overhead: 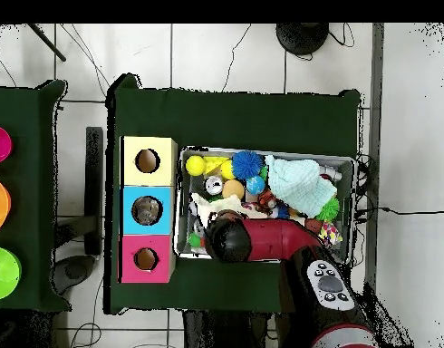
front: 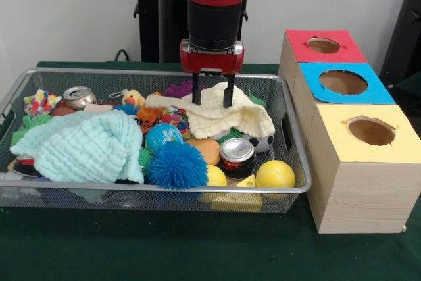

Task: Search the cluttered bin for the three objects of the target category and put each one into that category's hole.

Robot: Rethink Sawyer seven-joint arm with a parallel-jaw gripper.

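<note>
The wire mesh bin (front: 164, 190) sits on the green table and is full of clutter; it also shows in the overhead view (overhead: 262, 150). My gripper (front: 212, 100) hangs over the bin's back middle, open and empty, with its fingertips (front: 196, 97) just at a cream knitted cloth (front: 217, 116). The arm covers the gripper in the overhead view (overhead: 227, 240). No see-through plastic items show in the bin; they are hidden or out of view. The blue-surround hole (front: 343, 82) is the middle box to the right of the bin. In the overhead view, something greyish shows inside this hole (overhead: 147, 211).
A mint cloth (front: 85, 146) covers the bin's left. A blue spiky ball (front: 176, 166), two metal cans (front: 236, 154) (front: 79, 97), yellow balls (front: 275, 174) and small toys lie around. The red-surround hole (front: 323, 45) and yellow-surround hole (front: 371, 131) flank the blue one.
</note>
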